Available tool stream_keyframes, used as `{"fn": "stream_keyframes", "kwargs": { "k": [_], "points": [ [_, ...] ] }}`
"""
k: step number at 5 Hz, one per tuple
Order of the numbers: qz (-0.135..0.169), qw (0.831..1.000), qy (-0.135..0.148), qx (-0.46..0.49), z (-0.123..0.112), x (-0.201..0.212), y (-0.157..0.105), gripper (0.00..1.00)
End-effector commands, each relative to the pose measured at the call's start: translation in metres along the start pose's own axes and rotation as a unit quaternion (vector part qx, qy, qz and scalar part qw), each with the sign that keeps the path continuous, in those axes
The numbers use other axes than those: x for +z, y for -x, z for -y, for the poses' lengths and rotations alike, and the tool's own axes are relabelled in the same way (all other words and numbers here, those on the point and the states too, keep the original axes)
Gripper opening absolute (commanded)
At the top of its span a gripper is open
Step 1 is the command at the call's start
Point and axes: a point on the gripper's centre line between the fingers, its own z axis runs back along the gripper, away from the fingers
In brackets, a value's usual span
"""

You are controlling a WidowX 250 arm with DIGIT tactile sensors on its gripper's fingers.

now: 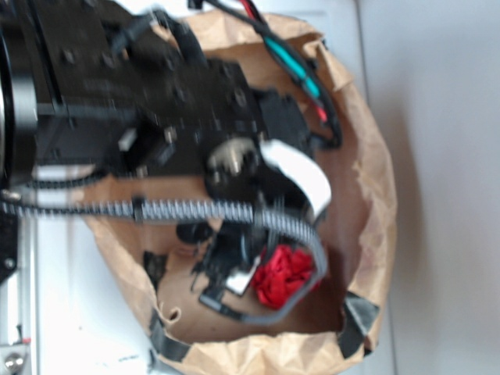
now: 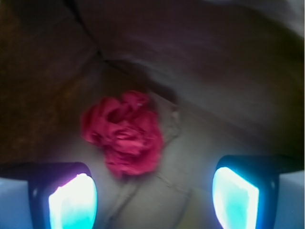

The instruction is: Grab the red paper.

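Red paper (image 2: 125, 133), crumpled into rose-like folds, lies on the floor of a brown paper bag (image 1: 375, 203), near the bag's lower right wall in the exterior view. The gripper (image 2: 152, 200) hangs above it inside the bag, its two fingers (image 2: 72, 202) spread wide with the wad ahead of the gap, untouched by either pad. In the exterior view the black arm (image 1: 156, 101) and a ribbed cable (image 1: 195, 209) cover most of the bag's opening, and blur there makes the wad's edge against the gripper hard to judge.
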Motion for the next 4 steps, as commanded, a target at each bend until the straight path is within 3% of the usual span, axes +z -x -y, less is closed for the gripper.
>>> {"fn": "stream_keyframes", "kwargs": {
  "k": [1,4],
  "points": [
    [-0.013,0.999,0.021,-0.033,0.032,0.001,-0.01,1.0],
    [-0.003,0.999,-0.021,-0.037,0.039,-0.033,-0.017,1.0]
  ]
}}
